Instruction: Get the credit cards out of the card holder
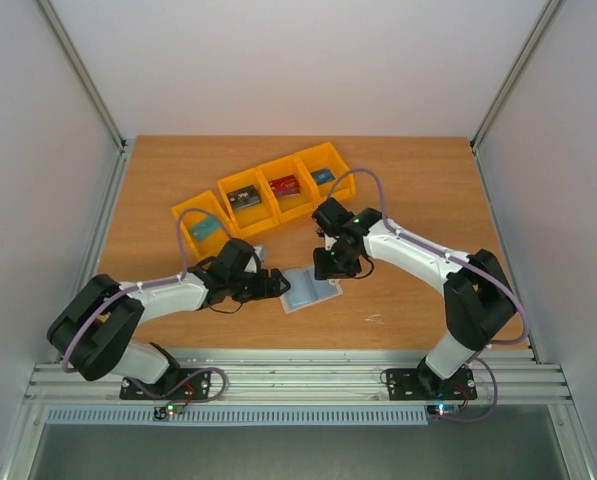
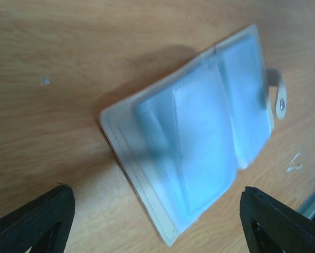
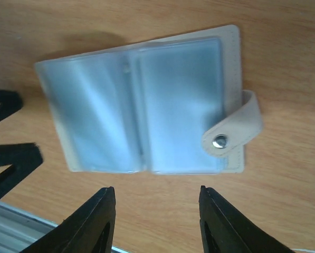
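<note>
The card holder lies open on the table, pale blue-grey pockets up, with no coloured card showing in them. It fills the left wrist view and the right wrist view, where its snap tab folds over the right edge. My left gripper is open and empty just left of it. My right gripper is open and empty just above its far edge. A teal card, a dark card, a red card and a blue card each lie in a yellow bin.
Several yellow bins stand in a slanted row behind the holder. The left gripper's black fingers show at the left edge of the right wrist view. The table's metal front rail runs along the near edge.
</note>
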{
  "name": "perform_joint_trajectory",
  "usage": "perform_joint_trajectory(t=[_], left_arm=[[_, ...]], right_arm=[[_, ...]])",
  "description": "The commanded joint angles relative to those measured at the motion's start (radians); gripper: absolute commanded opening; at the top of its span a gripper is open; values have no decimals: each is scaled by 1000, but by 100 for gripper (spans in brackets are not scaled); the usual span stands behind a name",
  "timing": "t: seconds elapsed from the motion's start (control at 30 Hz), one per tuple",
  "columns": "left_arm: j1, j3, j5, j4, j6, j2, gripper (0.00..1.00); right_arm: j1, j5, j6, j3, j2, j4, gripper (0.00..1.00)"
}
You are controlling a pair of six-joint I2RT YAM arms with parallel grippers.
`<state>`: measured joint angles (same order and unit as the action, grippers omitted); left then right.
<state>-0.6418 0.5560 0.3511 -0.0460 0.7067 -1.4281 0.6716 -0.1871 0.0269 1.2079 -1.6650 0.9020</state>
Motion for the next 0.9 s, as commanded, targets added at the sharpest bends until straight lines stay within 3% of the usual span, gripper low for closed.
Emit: perform_joint_trajectory(t=[0.0,0.17,0.27,0.53,0.87], left_arm=[[-4,-44,-20,170,137,-40,87],[-7,-43,-45,190,206,-84,85],[-7,-45,-47,206,227,-102,82],[-11,-50,-67,244,272,-151,79],[-45,-75,-120,334,355,-213,68]], right_arm=[[24,-3,75,-8,-23,-79,44],[2,82,4,156,-182,-7,43],[-13,90,-11,150,-208,2,45],[-37,-32,-57,133,-312,-72,46],[-48,-314,88,-27,-232,-277,40]])
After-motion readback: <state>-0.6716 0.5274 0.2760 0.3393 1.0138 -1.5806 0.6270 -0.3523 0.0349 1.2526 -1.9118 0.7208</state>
